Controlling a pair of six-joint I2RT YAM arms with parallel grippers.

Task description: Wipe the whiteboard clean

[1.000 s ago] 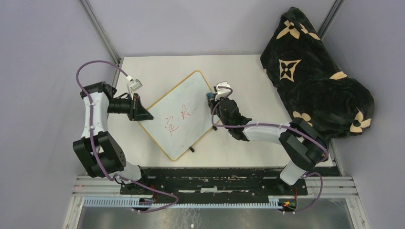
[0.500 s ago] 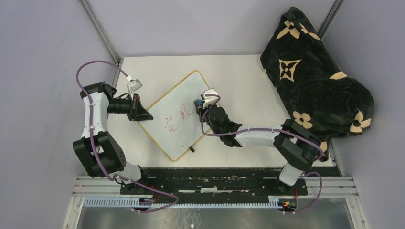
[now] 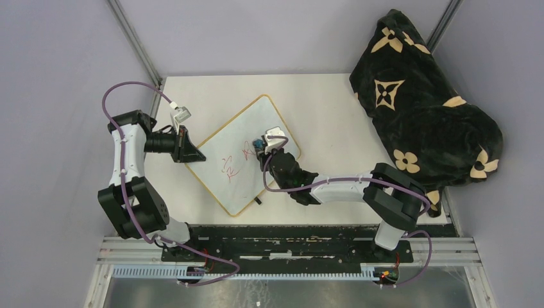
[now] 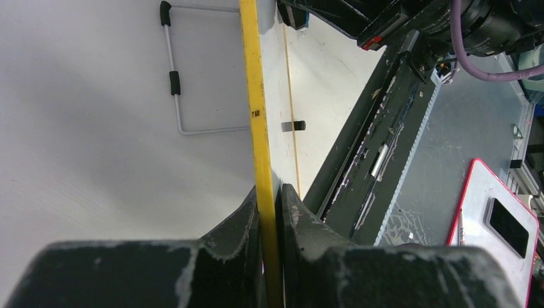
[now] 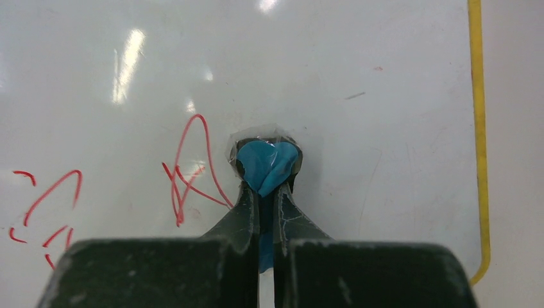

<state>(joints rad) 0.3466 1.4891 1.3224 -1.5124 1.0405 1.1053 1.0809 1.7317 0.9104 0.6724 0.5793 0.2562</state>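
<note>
Fingers (image 5: 244, 215) of the right gripper (image 5: 266, 192) are pressed all but together, pinching a small blue wad (image 5: 266, 163) wrapped in clear film. The wad bulges out past the fingertips and touches the whiteboard (image 5: 333, 90), just to the right of a looped red scribble (image 5: 192, 170). More red strokes (image 5: 48, 205) lie further left on the board. The yellow frame (image 5: 476, 128) runs down the right side of this view and curves round at the corner.

From above, the whiteboard (image 3: 224, 138) is held up over the white table (image 3: 327, 96), turned diamond-wise between the two arms. The right gripper (image 3: 260, 144) reaches over its right half, just beside the red writing (image 3: 234, 163) near the middle. A small black foot (image 3: 258, 201) sticks out from the board's near right edge.

On the other side, the left gripper (image 3: 192, 154) is at the board's left edge. Its wrist view shows the left gripper (image 4: 271, 192) clamped tight on the yellow frame (image 4: 256, 96), one finger (image 4: 240, 221) on each face of the board, with only the frame's thickness between them. A bent wire piece with black sleeves (image 4: 173, 83) shows left of the frame; whether it belongs to the board cannot be told.

A black blanket with tan flower shapes (image 3: 423, 109) is heaped at the far right of the table, well apart from the board.
</note>
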